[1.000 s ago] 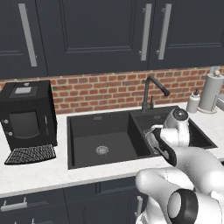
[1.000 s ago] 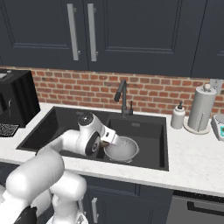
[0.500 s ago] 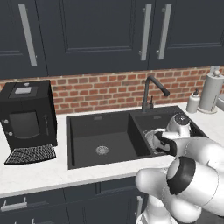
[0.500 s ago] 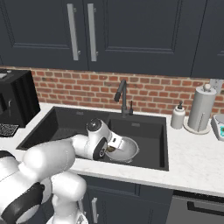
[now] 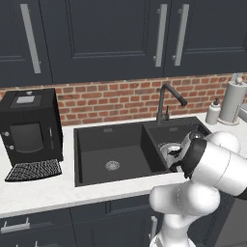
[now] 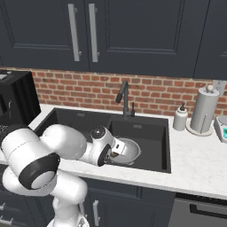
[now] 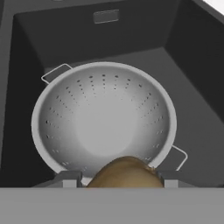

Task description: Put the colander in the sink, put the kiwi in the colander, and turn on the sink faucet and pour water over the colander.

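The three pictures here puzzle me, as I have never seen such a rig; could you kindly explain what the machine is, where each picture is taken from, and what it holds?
It is a white robot arm in a rendered kitchen. Two cameras ride on its base, behind the arm to its left and right, and look over the black sink. The third sits on the hand and looks along the gripper.

The colander, a perforated metal bowl, stands in the right basin, below the dark sink faucet. No water runs. The gripper holds the brown kiwi between its fingers, over the colander's near rim.

On the counter stand a black coffee machine, a soap dispenser and a paper towel roll.
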